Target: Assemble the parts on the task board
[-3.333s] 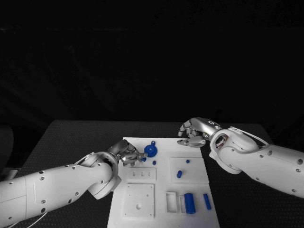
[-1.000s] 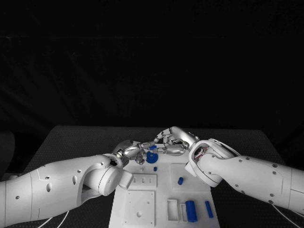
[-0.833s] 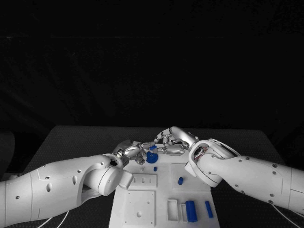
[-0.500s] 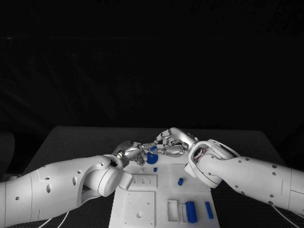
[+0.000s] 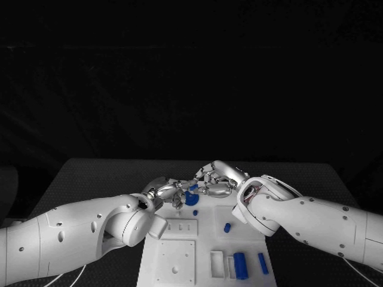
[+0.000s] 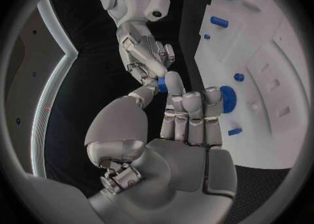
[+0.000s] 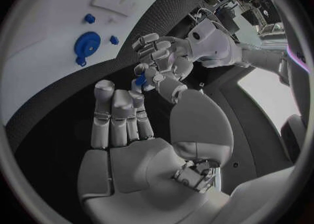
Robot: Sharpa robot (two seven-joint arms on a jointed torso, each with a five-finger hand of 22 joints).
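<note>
Above the far end of the white rectangular task board [image 5: 200,239], the silver left hand [image 5: 164,192] and the silver right hand [image 5: 215,179] are brought fingertip to fingertip. A small blue plastic part [image 6: 162,84] is pinched between them, gripped by fingers of both. A round blue disc part [image 5: 191,199] is seated on the board just beneath.

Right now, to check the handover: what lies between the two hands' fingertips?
A small blue part, seen in both wrist views, sits where the left hand and right hand meet; which grips it, I cannot tell.
</note>
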